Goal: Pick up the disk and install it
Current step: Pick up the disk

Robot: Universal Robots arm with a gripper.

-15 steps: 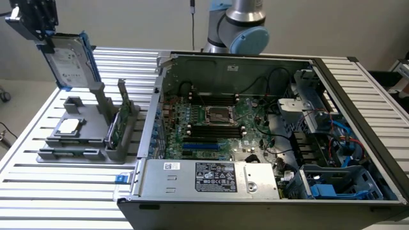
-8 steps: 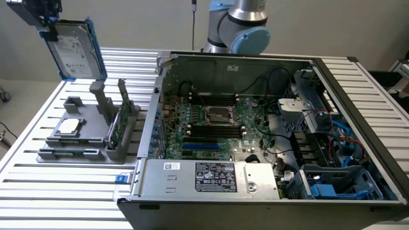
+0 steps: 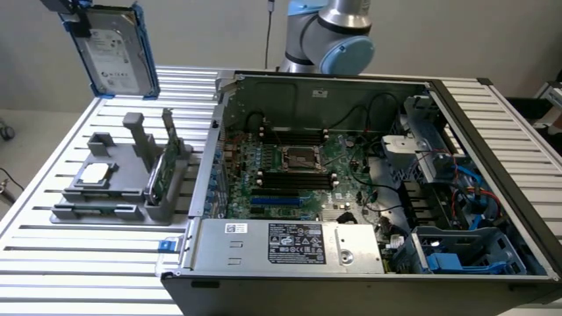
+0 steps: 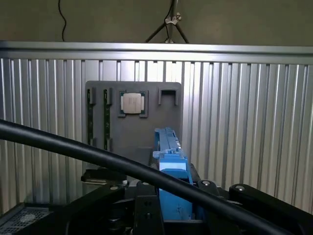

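The disk [image 3: 114, 49] hangs upright in the air above the back of the slatted table, at the exterior view's far left. It is silver-grey with a white printed label and blue carrier rails. My gripper [image 3: 75, 16] is shut on its upper end, partly cut off by the picture's edge. In the wrist view the disk [image 4: 170, 156] shows edge-on as a blue rail, clamped in my gripper [image 4: 173, 210] between the dark fingers [image 4: 105, 193]. It hangs well above the grey fixture [image 4: 132, 122] and touches nothing else.
The grey fixture [image 3: 114, 191] on the slatted table [image 3: 70, 263] holds a square processor chip [image 3: 95, 172] and an upright green card [image 3: 162, 171]. The open computer case [image 3: 351, 171] lies at the exterior view's right, with blue drive bays [image 3: 465, 253] in its near corner. A black cable [image 4: 73, 147] crosses the wrist view.
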